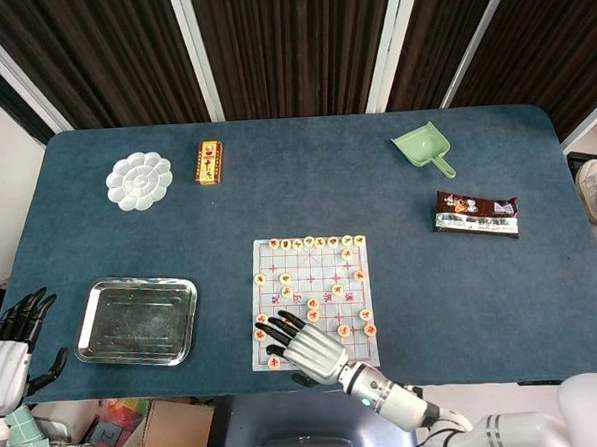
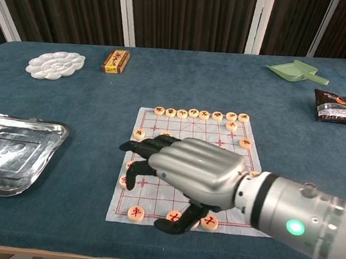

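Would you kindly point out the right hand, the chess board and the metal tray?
right hand (image 2: 197, 168), chest view, back of the hand.
chess board (image 1: 355, 299), head view, bare right part.
metal tray (image 1: 135, 320), head view, its floor.

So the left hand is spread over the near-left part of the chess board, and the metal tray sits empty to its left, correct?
Not quite: it is the right hand that is spread over the near-left part of the chess board, as the head view shows. The left hand is at the table's near-left edge, beyond the metal tray. The tray does sit empty to the left of the board.
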Robot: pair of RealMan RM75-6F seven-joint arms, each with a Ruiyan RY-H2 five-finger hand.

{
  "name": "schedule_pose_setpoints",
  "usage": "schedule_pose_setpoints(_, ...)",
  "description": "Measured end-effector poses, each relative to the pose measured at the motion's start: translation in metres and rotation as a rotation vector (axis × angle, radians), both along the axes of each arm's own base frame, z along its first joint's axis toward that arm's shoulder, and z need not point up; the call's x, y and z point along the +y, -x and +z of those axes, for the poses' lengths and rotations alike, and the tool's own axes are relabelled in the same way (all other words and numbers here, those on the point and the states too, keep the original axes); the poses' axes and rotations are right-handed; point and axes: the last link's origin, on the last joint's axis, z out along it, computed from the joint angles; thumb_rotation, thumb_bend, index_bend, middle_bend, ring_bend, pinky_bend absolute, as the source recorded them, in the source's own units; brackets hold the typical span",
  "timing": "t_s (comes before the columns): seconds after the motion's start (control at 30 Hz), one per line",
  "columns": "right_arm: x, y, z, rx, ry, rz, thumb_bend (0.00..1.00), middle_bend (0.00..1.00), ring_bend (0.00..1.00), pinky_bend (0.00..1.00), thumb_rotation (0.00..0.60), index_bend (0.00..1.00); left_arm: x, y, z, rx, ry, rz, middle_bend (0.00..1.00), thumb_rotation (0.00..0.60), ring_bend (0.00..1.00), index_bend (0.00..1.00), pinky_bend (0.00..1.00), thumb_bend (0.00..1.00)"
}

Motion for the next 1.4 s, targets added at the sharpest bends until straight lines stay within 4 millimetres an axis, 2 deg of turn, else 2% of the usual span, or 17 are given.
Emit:
schedule_pose_setpoints(0.17, -0.004, -0.012, -0.021, 0.008, -0.014, -0.017, 0.45, 0.00, 0.00, 0.00, 0.600, 0.47, -0.002, -0.001, 0.000, -0.002, 0.004, -0.009, 0.00, 0.600, 0.00, 0.00, 0.12, 0.40)
schedule_pose_setpoints(0.3, -0.008, -0.014, -0.029, 0.032, 0.000, -0.013, 0.46, 0.00, 0.00, 0.00, 0.600, 0.48, -0.003, -0.001, 0.002, -0.004, 0.002, -0.011, 0.00, 0.600, 0.00, 0.00, 0.12, 0.39)
schedule_pose_setpoints(0.63, -0.009, -0.010, -0.033, 0.077, 0.005, -0.020, 0.46, 0.00, 0.00, 0.00, 0.600, 0.50, -0.005, -0.001, 0.003, -0.008, 0.000, -0.016, 0.00, 0.600, 0.00, 0.00, 0.12, 0.39)
schedule_pose_setpoints(1.07, -0.009, -0.012, -0.038, 0.083, 0.009, -0.028, 0.49, 0.02, 0.00, 0.00, 0.600, 0.59, -0.005, 0.000, 0.004, -0.011, 0.001, -0.015, 0.00, 0.600, 0.00, 0.00, 0.12, 0.40)
schedule_pose_setpoints(1.4, -0.014, -0.016, -0.030, 0.044, 0.025, -0.050, 0.49, 0.04, 0.00, 0.00, 0.600, 0.61, -0.005, -0.001, 0.004, -0.010, 0.000, -0.016, 0.00, 0.600, 0.00, 0.00, 0.12, 0.40)
